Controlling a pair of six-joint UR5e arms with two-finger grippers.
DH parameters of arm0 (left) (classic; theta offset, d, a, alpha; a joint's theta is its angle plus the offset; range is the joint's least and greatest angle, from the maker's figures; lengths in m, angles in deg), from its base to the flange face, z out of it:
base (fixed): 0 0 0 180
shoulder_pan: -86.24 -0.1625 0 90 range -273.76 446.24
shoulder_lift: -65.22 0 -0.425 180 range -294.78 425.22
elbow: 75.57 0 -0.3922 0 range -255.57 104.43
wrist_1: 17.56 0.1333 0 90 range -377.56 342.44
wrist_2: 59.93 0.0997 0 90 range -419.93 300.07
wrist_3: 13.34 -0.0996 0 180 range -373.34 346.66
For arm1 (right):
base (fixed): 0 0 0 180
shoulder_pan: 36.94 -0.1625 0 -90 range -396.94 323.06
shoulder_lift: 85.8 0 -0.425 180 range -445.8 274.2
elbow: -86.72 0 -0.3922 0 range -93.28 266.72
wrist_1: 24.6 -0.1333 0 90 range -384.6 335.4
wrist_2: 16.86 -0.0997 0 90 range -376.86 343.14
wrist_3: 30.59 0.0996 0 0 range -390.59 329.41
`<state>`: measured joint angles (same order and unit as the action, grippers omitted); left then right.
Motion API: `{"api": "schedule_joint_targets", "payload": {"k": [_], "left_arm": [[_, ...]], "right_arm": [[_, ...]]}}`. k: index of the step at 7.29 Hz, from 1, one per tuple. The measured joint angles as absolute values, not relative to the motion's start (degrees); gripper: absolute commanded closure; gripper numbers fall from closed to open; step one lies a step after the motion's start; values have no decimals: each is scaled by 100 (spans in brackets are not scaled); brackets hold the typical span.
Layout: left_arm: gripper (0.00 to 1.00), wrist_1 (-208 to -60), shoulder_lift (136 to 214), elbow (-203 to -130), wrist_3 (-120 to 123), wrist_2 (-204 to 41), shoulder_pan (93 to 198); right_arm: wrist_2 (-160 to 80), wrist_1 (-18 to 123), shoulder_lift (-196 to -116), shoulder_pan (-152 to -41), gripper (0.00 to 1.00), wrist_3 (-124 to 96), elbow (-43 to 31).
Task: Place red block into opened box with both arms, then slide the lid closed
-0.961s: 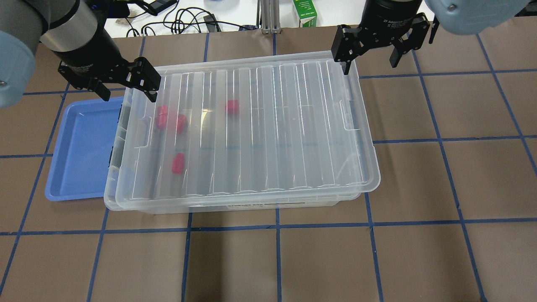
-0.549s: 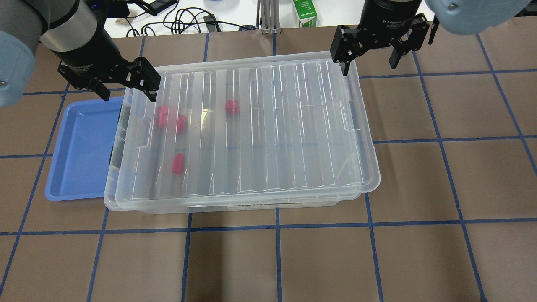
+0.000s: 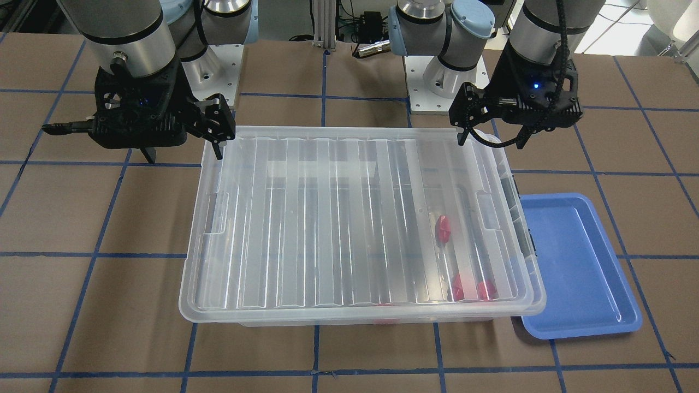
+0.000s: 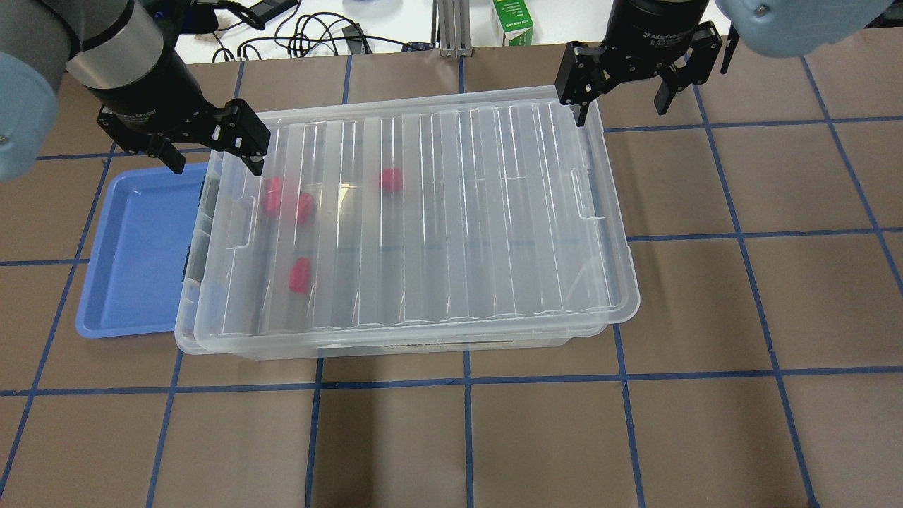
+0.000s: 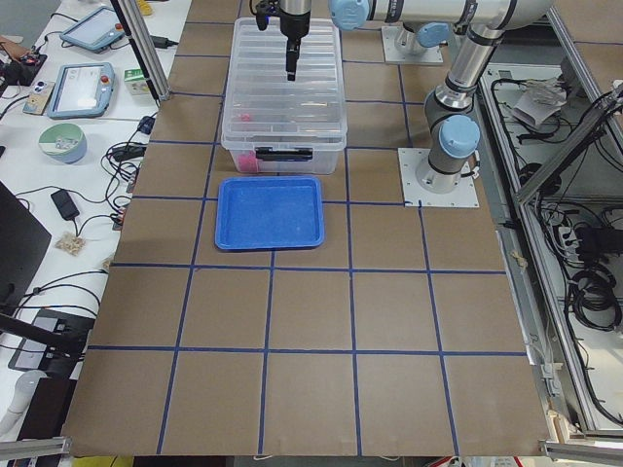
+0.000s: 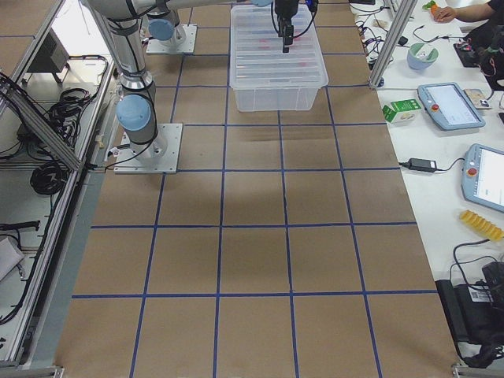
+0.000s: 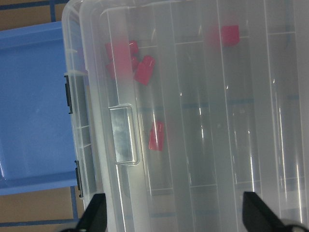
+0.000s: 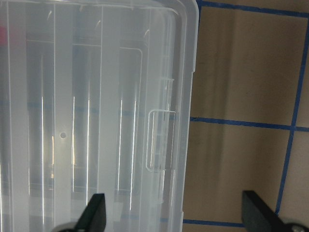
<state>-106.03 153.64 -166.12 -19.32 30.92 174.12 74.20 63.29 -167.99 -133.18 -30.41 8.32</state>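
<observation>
The clear box (image 4: 185,321) stands mid-table with the ribbed lid (image 4: 458,212) lying on it, shifted slightly toward the robot's right so a narrow strip at the left end shows. Under the lid lie several red blocks: one alone (image 4: 390,179), one alone (image 4: 300,275), and a bunch (image 4: 286,201). I cannot tell which is the task's red block. My left gripper (image 4: 214,161) is open, straddling the far-left corner of the lid. My right gripper (image 4: 621,111) is open at the far-right corner, one finger (image 4: 580,113) beside the lid's edge. Neither holds anything.
An empty shallow blue tray (image 4: 134,247) lies against the box's left end. Cables and a green carton (image 4: 513,21) sit on the white bench beyond the far edge. Brown table with blue tape lines stretches in front and to the right.
My left gripper has hardly moved. The lid, box, blocks and right gripper look unchanged.
</observation>
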Motion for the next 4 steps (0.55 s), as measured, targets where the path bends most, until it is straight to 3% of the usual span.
{"api": "schedule_joint_targets", "payload": {"k": [4], "left_arm": [[0,-10731,15363,-16567,-1932,3095,17413]], "right_arm": [[7414,6327,-16794,-13318,0,-3033,832]]}}
